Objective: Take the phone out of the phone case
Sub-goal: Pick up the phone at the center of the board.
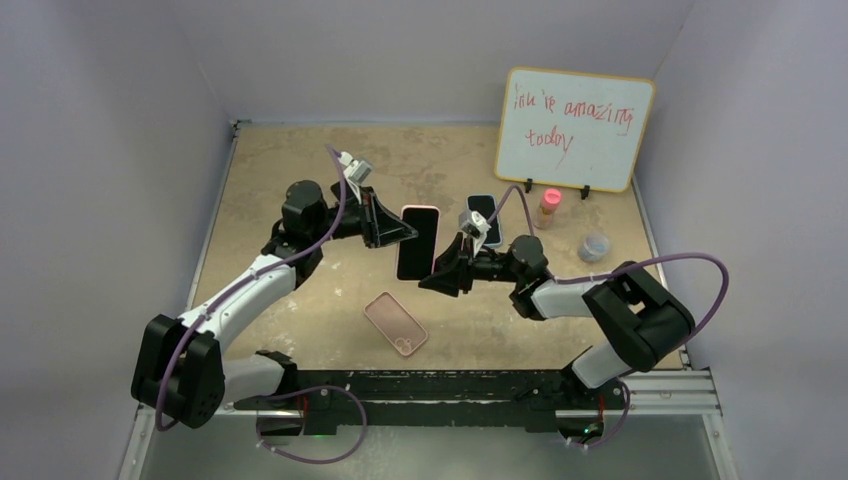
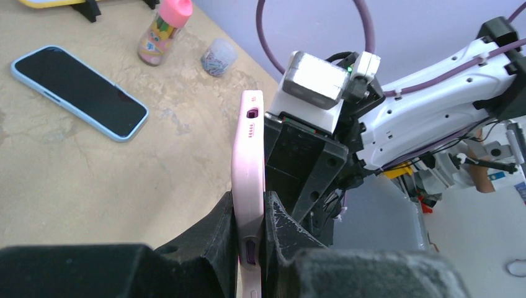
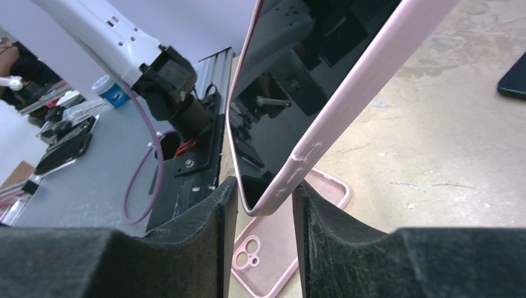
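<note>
Top view: the phone (image 1: 418,243), with its pink case (image 1: 437,232) on, is held up off the table (image 1: 280,170), between the two arms. It's clamped at its upper left edge by the left gripper (image 1: 408,232), and its bottom corner is straddled by the right gripper (image 1: 432,280). A second, empty pink case (image 1: 396,323) is lying flat just in front. A blue-cased phone (image 1: 485,220) is parked behind the right wrist. "ink is amazing today" can be read in red marker on the whiteboard (image 1: 573,128). A pink-capped bottle (image 1: 549,208) and a small clear jar (image 1: 595,246) are set beside it; nothing on their labels can be made out.

Left wrist view: the pink edge, port cutouts up, is pinched tight between the black fingers (image 2: 217,239).

Right wrist view: the pads (image 3: 205,236) are seen apart, one on each side of the corner with the side buttons, with a sliver of gap left on the screen side. No brand is visible anywhere.
</note>
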You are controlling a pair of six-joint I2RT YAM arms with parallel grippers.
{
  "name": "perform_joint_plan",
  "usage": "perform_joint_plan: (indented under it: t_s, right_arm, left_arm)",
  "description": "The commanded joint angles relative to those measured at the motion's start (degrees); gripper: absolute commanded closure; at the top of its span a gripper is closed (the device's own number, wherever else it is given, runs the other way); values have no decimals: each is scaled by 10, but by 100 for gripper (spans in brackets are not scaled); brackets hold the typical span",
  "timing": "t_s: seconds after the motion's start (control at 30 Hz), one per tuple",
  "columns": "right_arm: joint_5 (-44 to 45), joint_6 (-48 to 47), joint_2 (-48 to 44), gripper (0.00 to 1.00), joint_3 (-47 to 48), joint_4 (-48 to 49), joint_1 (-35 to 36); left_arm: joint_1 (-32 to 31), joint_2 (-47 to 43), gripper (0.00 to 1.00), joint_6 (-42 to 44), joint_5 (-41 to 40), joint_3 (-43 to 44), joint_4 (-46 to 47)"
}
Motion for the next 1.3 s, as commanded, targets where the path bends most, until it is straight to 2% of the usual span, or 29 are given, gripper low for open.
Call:
perform_joint_plan:
  t_s: [0.0, 0.13, 0.3, 0.53, 0.6, 0.73, 0.87, 1.0, 1.1, 1.27]
  right_arm:
    - [-24, 16, -12, 63, -10, 62, 5]
    - [-29, 30, -9, 74, -15, 92, 4]
    - [-29, 39, -6, 75, -17, 102, 4]
    - [-44, 87, 8, 84, -29, 180, 5]
    - [-49, 101, 16, 82, -31, 205, 4]
    - [-47, 111, 25, 70, -35, 232, 3]
    - [-44, 101, 20, 62, -41, 235, 3]
    - [-47, 99, 17, 60, -44, 243, 3]
    - [-55, 105, 23, 65, -44, 260, 3]
    - [-61, 118, 34, 85, -40, 270, 3]
  left_arm:
    - [0, -2, 100, -64, 33, -10, 130]
    - [0, 8, 100, -65, 21, -18, 132]
    - [0, 28, 100, -69, 23, -25, 134]
    - [0, 42, 100, -73, 35, -31, 154]
    - [0, 50, 100, -86, 46, -33, 169]
    - [0, 58, 100, -124, 77, -44, 216]
    - [0, 48, 100, -113, 94, -40, 195]
    - [0, 44, 100, -90, 99, -31, 158]
    - [0, 48, 100, -88, 93, -30, 154]
    - [0, 68, 100, -66, 58, -20, 117]
